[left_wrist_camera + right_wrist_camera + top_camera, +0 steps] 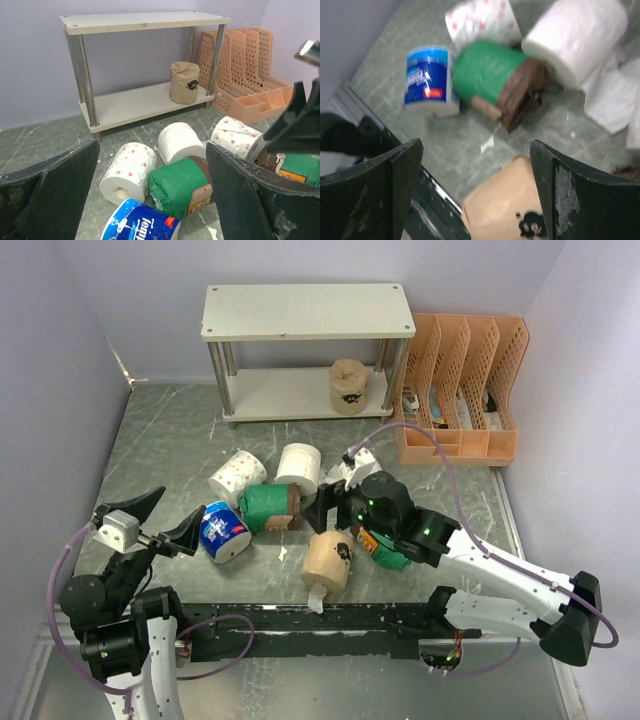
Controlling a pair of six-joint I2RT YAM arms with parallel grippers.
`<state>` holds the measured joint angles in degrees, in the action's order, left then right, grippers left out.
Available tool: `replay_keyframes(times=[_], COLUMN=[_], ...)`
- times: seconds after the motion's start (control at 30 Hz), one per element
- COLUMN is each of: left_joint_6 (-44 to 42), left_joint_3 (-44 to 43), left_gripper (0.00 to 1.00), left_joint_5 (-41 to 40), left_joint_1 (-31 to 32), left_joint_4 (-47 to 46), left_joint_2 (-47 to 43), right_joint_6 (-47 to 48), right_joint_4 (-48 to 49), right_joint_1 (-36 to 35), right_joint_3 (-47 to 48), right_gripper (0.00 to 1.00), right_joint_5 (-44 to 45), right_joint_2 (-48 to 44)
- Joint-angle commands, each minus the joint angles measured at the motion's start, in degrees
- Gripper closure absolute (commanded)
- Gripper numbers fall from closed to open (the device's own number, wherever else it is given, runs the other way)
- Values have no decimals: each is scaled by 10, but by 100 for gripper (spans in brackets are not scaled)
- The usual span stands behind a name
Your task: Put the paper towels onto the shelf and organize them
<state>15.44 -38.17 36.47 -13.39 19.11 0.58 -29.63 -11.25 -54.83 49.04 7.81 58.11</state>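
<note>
The shelf [307,310] stands at the back; one tan roll [349,386] is upright on its lower board. On the table lie a white patterned roll [237,475], a plain white roll [298,465], a green-wrapped roll [268,508], a blue-white roll [224,532] and a tan roll [328,560]. My right gripper [332,515] is open and empty, just above the tan roll [502,205], which sits low between its fingers. My left gripper [160,522] is open and empty, left of the blue-white roll [137,222].
An orange perforated file organizer [460,390] stands right of the shelf. A second patterned roll [355,465] and a second green-wrapped roll [385,550] lie behind and under my right arm. A loose white sheet [610,95] lies by the plain white roll. A black rail [320,625] runs along the near edge.
</note>
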Motion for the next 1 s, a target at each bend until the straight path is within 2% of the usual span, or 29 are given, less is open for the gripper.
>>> replay_keyframes(times=[0.0,0.23,0.6,0.7,0.8,0.97], left_joint_6=[1,-4,-7,-6,-6,-4], left_joint_3=[-2,-8,-14,-13,-10,-9], left_gripper=[1,1,1,1,1,1], left_joint_5=[5,-8,-21,-19,-3,-8], left_joint_1=[-4,-1,-21,-17,-13,-12], left_joint_4=[-4,7,17,16,10,8], left_joint_2=[-6,-6,-6,-7,-7,-7], right_joint_6=[-28,-52,-39,-45,-66,-95], right_joint_4=[-83,-50,5,13,17,-5], right_joint_1=[-1,7,16,17,16,16], right_joint_3=[-48,-92,-96,-100,-122,-155], right_gripper=[10,4,5,8,13,15], right_joint_5=[-64,-56,-69,-82,-92,-92], right_joint_2=[-31,-13,104,121,112,52])
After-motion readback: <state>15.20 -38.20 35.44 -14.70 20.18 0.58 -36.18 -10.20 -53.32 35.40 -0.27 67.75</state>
